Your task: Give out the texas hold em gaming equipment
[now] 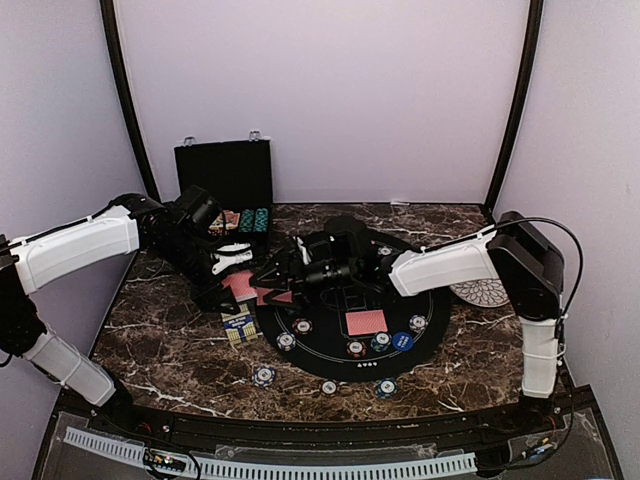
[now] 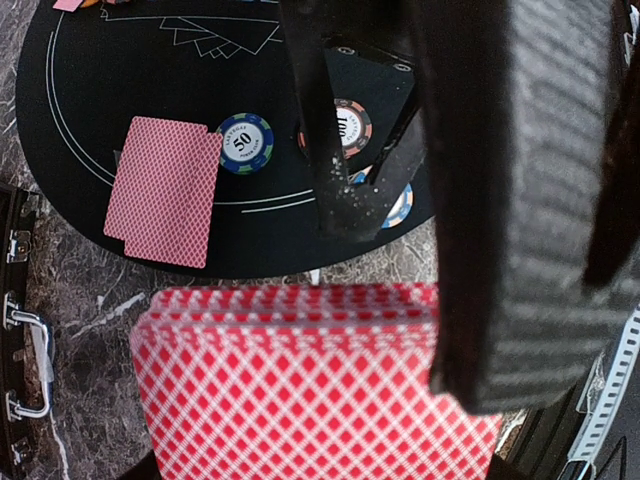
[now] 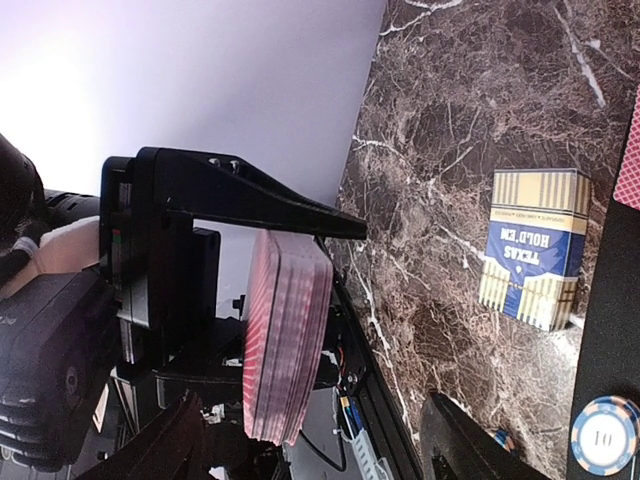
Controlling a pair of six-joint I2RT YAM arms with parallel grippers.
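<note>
Left wrist: L claw [image 2: 462, 400] clamps deck [image 2: 290, 400] off mat [image 2: 120, 80].

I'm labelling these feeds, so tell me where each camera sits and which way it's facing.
Top external: above, behind the bases, looking down on the black mat; both arms show.
Left wrist: on the left gripper, looking over its deck of red-backed cards to the mat; own finger.
Right wrist: faces sideways at that deck; own fingertips at bottom.
Shared: both wrists see the deck.

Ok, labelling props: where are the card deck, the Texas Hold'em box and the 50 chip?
card deck [image 2: 300, 400], left wrist view, top card's red back.
Texas Hold'em box [image 3: 530, 250], right wrist view, printed face.
50 chip [image 2: 245, 142], left wrist view, white centre.
</note>
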